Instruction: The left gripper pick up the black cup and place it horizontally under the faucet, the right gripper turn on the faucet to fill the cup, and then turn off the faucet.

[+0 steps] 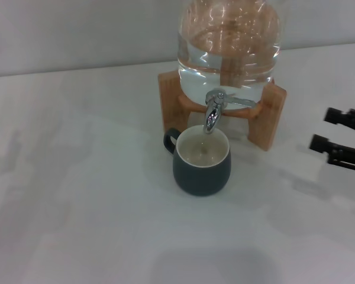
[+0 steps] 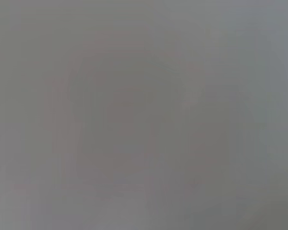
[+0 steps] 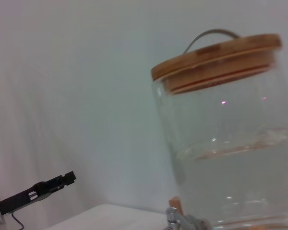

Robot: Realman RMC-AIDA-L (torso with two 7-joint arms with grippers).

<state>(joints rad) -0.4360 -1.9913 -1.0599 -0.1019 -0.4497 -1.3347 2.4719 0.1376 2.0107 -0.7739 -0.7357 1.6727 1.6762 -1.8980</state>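
Standing upright under the faucet [image 1: 212, 112], squat black cup [image 1: 202, 163], cream inside

Clear glass water jar [image 1: 229, 44], bamboo-looking lid [image 3: 216, 60] (wire handle on top), sits in a wooden stand [image 1: 267, 115] on the white counter [image 1: 77, 195].

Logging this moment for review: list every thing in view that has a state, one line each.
black cup: upright on the table, right under the spout, some liquid inside, nothing holding it.
faucet: spout pointing down over the cup; flow cannot be told.
glass jar: partly filled, wooden lid on, sitting on its wooden stand.
right pincer: open, off to the right, away from the faucet.
left pincer: partly open, off to the left.
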